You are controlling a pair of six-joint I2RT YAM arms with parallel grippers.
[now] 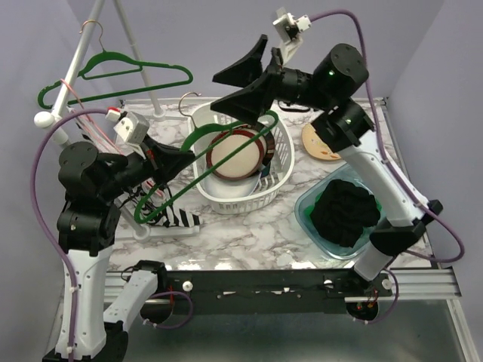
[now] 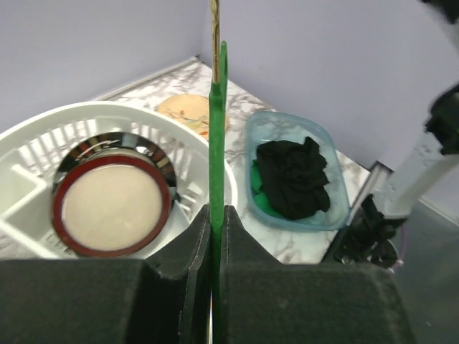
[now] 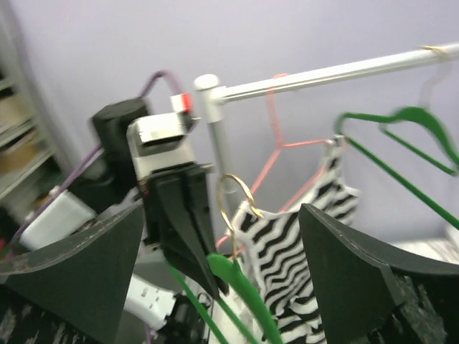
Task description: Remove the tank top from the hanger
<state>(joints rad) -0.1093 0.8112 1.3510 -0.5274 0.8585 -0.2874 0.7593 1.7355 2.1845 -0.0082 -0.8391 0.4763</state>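
One zebra-striped tank top (image 3: 287, 251) (black-and-white) hangs behind the hanger (image 3: 247, 290).

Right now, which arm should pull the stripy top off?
Right, probably. The right gripper is open and empty, facing the striped tank top; the left gripper is busy, shut on the green hanger.

Tank top (image 1: 179, 218) mostly behind left arm (image 1: 89, 175)

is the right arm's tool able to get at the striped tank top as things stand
probably yes: the right tool is open and faces the striped tank top, with only the green hanger held in the left tool partly in front
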